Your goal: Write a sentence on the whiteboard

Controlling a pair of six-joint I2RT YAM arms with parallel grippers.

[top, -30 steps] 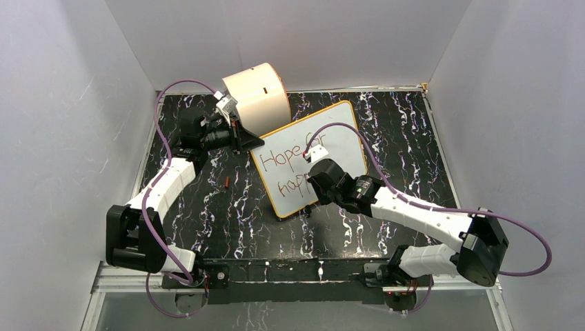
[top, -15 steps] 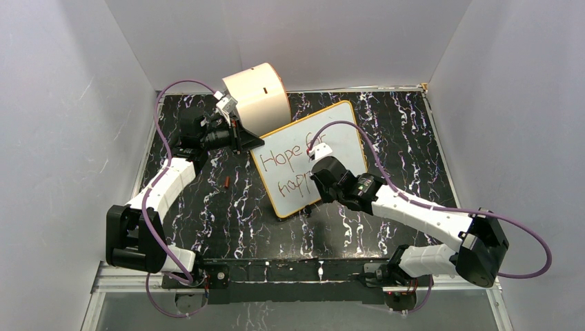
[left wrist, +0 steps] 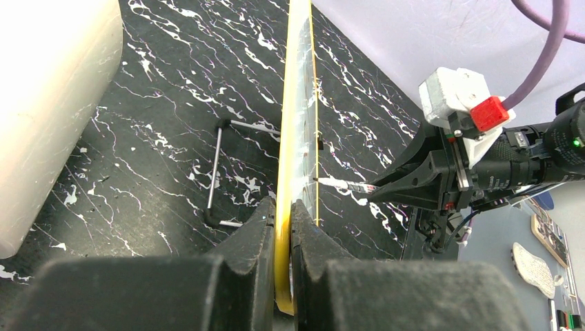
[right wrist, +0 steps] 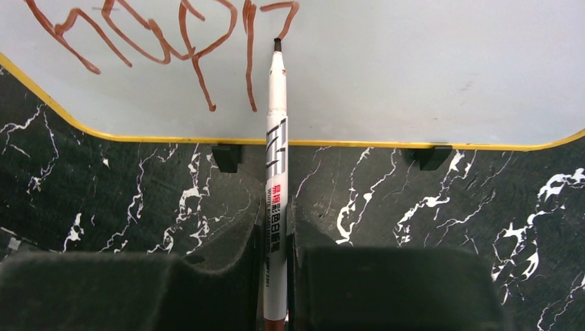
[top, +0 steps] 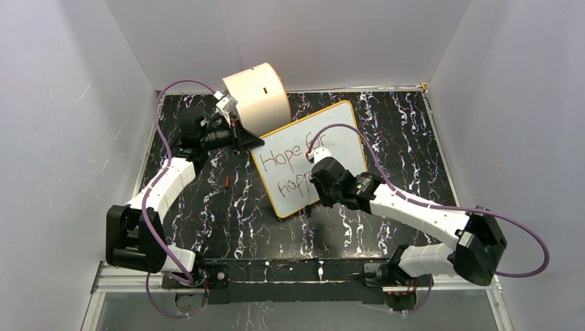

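The whiteboard (top: 345,127), white with a yellow rim, stands tilted on the dark marble table. My left gripper (top: 252,142) is shut on its left rim (left wrist: 296,103), the rim pinched between the fingers (left wrist: 281,207). The sentence (top: 292,156) reads "Hope for" above and "happ" below in red-brown strokes (right wrist: 159,41). My right gripper (right wrist: 276,207) is shut on a white marker (right wrist: 276,138), whose tip touches the board at the top of the last letter. From the left wrist, the marker (left wrist: 338,183) meets the board's face.
A cream drum (top: 259,96) lies behind the board's left corner. A small red-brown cap (top: 227,182) lies on the table left of the board. A wire stand (left wrist: 221,172) props the board from behind. Black clips (right wrist: 226,157) sit on its lower edge. White walls enclose the table.
My right gripper has shifted slightly rightward and downward with the marker along the lower line. The left arm and the board have not moved.
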